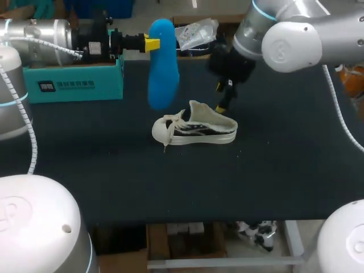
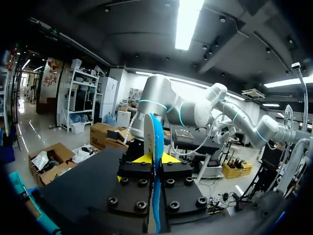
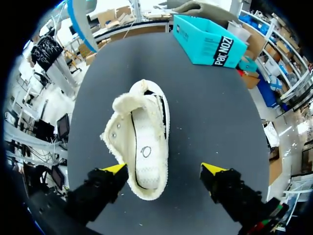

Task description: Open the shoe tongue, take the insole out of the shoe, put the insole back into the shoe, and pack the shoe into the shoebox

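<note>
Upper middle, left jaws are clamping the likely light, bendy insole point(image 1: 162, 62) by its top end; right jaws are gaping above the shoe point(image 1: 196, 128).

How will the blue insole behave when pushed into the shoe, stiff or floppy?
Probably bendy but not limp: the blue insole hangs from the left claw nearly straight. Likely light, since it looks thin edge-on in the left wrist view.

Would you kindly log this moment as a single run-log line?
stage: insole out | left gripper: shut on insole, raised beside shoebox | right gripper: open, over shoe heel | shoe: upright on table
</note>
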You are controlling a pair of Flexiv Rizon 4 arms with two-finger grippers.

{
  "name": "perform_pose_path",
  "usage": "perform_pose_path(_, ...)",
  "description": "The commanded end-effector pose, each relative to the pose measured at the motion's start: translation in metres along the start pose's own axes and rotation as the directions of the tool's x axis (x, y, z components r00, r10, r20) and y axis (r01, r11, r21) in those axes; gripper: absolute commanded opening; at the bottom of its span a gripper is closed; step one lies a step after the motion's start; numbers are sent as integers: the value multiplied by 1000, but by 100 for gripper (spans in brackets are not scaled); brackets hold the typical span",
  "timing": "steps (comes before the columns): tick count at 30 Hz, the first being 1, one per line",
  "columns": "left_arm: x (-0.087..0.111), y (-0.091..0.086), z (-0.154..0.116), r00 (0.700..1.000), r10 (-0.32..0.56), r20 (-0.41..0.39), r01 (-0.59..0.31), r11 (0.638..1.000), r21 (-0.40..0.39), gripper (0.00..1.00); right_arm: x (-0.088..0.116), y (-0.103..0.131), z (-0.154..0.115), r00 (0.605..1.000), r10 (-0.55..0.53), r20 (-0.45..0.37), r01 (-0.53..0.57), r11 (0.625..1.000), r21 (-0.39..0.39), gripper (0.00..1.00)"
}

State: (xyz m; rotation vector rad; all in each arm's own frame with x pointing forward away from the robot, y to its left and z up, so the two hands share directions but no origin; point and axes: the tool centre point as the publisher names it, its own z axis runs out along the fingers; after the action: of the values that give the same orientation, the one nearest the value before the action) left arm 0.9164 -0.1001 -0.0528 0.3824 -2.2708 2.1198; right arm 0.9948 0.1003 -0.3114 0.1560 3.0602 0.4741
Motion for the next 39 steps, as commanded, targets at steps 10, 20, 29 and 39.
perform_pose_path(10,-6,14,-46,946,-48,319,16,995,102,0,-9,26,34,1000,-31,-4,31,994,105,100)
perform_pose_path(20,-7,16,-73,930,-77,361,35,992,122,0,-13,36,48,1000,8,-15,-4,971,239,100)
perform_pose_path(29,-5,19,-88,924,-89,371,43,990,133,0,-15,31,57,999,38,-13,-32,955,293,100)
perform_pose_path(39,-4,21,-89,922,-92,377,45,990,131,0,-13,25,57,997,72,9,-71,941,330,0)
